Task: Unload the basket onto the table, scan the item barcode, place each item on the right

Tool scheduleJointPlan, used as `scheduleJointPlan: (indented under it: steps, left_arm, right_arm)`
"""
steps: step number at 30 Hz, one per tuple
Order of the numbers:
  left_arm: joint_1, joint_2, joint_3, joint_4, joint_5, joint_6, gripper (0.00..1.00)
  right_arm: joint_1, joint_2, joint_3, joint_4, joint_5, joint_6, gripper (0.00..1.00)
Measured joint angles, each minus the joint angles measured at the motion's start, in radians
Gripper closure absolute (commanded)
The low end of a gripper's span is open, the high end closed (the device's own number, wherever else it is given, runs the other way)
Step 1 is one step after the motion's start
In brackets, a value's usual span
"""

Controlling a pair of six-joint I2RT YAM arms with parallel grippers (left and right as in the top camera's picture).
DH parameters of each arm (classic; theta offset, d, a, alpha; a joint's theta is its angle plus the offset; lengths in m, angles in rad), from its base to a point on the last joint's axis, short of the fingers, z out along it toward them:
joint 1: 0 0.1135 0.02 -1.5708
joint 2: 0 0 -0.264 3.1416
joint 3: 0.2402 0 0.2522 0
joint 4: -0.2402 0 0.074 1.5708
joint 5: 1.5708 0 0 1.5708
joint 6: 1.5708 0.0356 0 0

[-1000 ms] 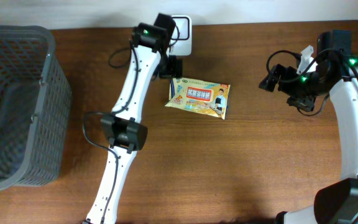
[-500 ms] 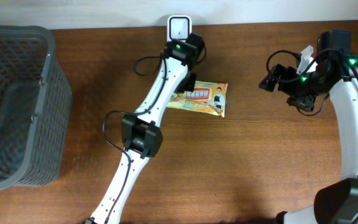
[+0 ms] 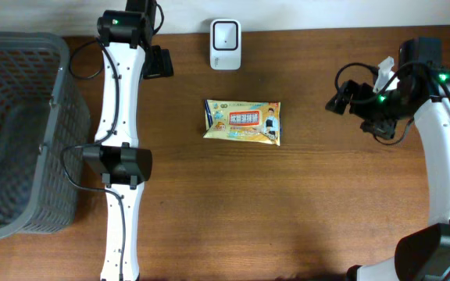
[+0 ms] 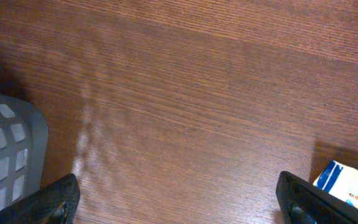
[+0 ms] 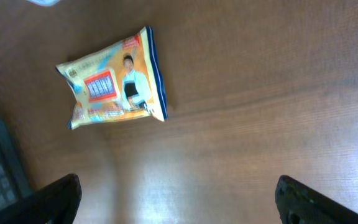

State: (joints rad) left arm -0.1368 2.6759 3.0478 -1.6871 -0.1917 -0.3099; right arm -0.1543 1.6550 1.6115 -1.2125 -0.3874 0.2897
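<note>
left pincer (image 4: 180, 202) and right pincer (image 5: 179, 202) spread empty, snack packet (image 5: 114, 78) lying untouched, scanner (image 3: 225, 44) seen overhead and at the right wrist view's edge

Packet (image 3: 243, 122): yellow-orange, blue edge, red panel. Basket (image 3: 69, 140), far left: grey lattice. Scanner (image 3: 225, 44): white, grey window. Table (image 3: 287, 203): brown woodgrain.

A dark brown wooden table (image 3: 303, 211) with fine grain fills the view. Behind the scanner (image 3: 225, 44), a pale strip (image 3: 326, 14) runs along the table's far edge. Well to the scanner's left stands a grey mesh basket (image 3: 69, 109). Soft light glares off the wood.
</note>
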Motion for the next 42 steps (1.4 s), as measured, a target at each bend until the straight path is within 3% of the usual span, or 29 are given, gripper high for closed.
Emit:
scheduleJointPlan:
  steps: [3,7,10,11,13,15,19,20,21,24,26,28,30,31,32,33,34,36,40,41,42]
  left_arm:
    - [-0.004,0.0,0.0,0.0,0.0,0.0,0.01]
    - [-0.004,0.0,0.0,0.0,0.0,0.0,0.01]
    - [-0.004,0.0,0.0,0.0,0.0,0.0,0.01]
    - [-0.004,0.0,0.0,-0.001,0.0,0.0,0.01]
    - [-0.004,0.0,0.0,0.003,0.0,0.0,0.01]
    - [-0.004,0.0,-0.001,0.0,0.0,0.0,0.01]
    - [-0.004,0.0,-0.001,0.0,0.0,0.0,0.01]
    - [-0.004,0.0,-0.001,0.0,0.0,0.0,0.01]
    - [-0.004,0.0,-0.001,0.0,0.0,0.0,0.01]
    - [-0.004,0.0,-0.001,0.0,0.0,0.0,0.01]
    - [-0.004,0.0,-0.001,0.0,0.0,0.0,0.01]
    - [-0.004,0.0,-0.001,0.0,0.0,0.0,0.01]
    - [-0.004,0.0,-0.001,0.0,0.0,0.0,0.01]
    - [-0.004,0.0,-0.001,0.0,0.0,0.0,0.01]
    - [-0.004,0.0,-0.001,0.0,0.0,0.0,0.01]
    - [-0.004,0.0,-0.001,0.0,0.0,0.0,0.01]
    - [-0.004,0.0,-0.001,0.001,0.0,0.0,0.01]
    - [-0.004,0.0,-0.001,0.0,0.0,0.0,0.01]
    - [-0.004,0.0,-0.001,0.0,0.0,0.0,0.01]
    - [-0.004,0.0,-0.001,0.0,0.0,0.0,0.01]
    - [-0.004,0.0,-0.001,0.0,0.0,0.0,0.01]
  right_arm:
    - [0.0,0.0,0.0,0.024,-0.001,0.045,0.02]
    - [0.01,0.0,-0.002,0.144,-0.006,0.256,0.01]
    - [0.134,0.04,-0.002,0.249,0.055,0.293,0.01]
    - [0.173,0.073,-0.002,0.274,0.069,0.281,0.01]
    - [0.276,0.181,-0.002,0.372,0.091,0.121,0.02]
    - [0.381,0.325,-0.003,0.447,0.095,-0.116,0.02]
    - [0.407,0.388,-0.006,0.53,0.109,-0.036,0.01]
    - [0.413,0.4,-0.005,0.518,0.122,-0.1,0.01]
    - [0.425,0.404,-0.005,0.468,0.132,-0.281,0.01]
    - [0.467,0.407,-0.006,0.399,0.143,-0.733,0.18]
    - [0.483,0.409,-0.006,0.397,0.155,-1.12,0.19]
    - [0.483,0.415,-0.006,0.405,0.163,-1.329,0.18]
    - [0.483,0.439,-0.006,0.435,0.171,-1.405,0.19]
    - [0.483,0.469,-0.006,0.478,0.18,-1.427,0.26]
    - [0.483,0.504,-0.006,0.512,0.182,-1.445,0.42]
    - [0.483,0.524,-0.005,0.55,0.181,-1.45,0.73]
    - [0.483,0.535,-0.005,0.57,0.181,-1.455,0.92]
    - [0.483,0.536,0.004,0.595,0.176,-1.431,0.96]
    - [0.483,0.536,0.008,0.616,0.177,-1.216,0.96]
    - [0.483,0.538,0.019,0.615,0.18,-1.093,0.96]
    - [0.483,0.539,0.031,0.612,0.181,-0.998,0.7]
